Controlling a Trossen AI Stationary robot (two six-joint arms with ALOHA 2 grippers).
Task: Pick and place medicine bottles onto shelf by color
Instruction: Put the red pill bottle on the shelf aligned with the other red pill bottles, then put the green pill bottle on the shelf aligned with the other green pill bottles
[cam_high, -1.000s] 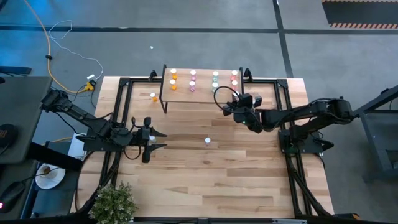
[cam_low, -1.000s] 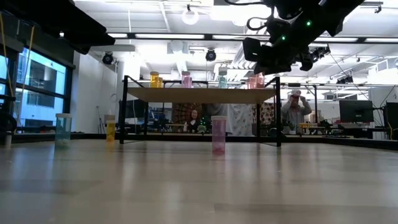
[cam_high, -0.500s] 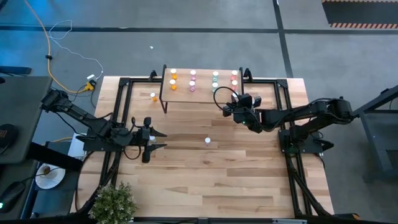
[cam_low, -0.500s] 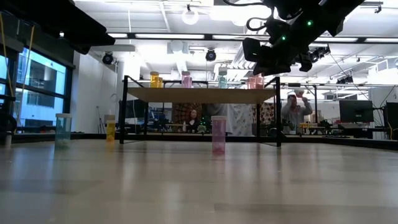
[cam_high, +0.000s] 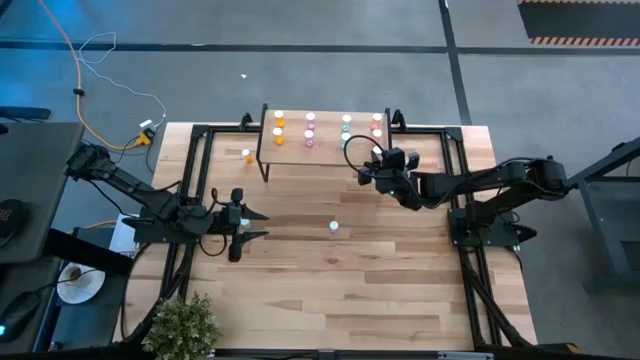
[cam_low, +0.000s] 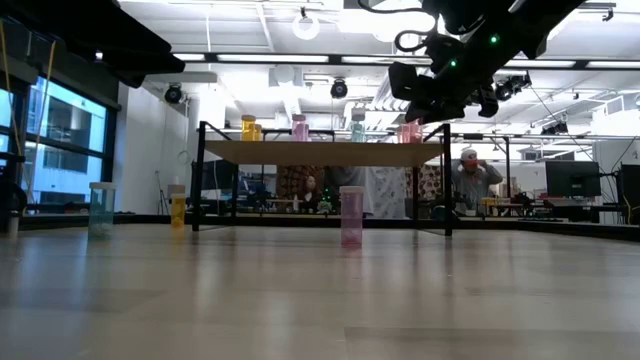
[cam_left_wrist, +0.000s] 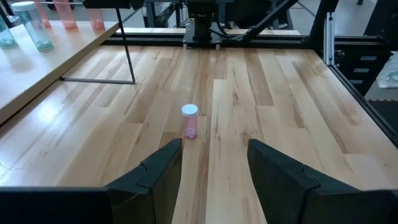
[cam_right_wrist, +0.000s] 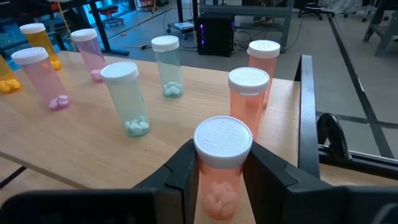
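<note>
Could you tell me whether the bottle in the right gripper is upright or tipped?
Upright. In the right wrist view the red bottle stands cap-up, pills at its bottom, clamped in the right gripper over the shelf.

Twelve small cylindrical plastic medicine bottles (cam_right_wrist: 165, 65) with white caps are in view: three orange bottles (cam_high: 279, 135), three pink bottles (cam_high: 334, 227), three teal-green bottles (cam_right_wrist: 127, 99) and three red bottles (cam_right_wrist: 249, 93). There is one light-wood shelf on black legs (cam_high: 327, 128).
</note>
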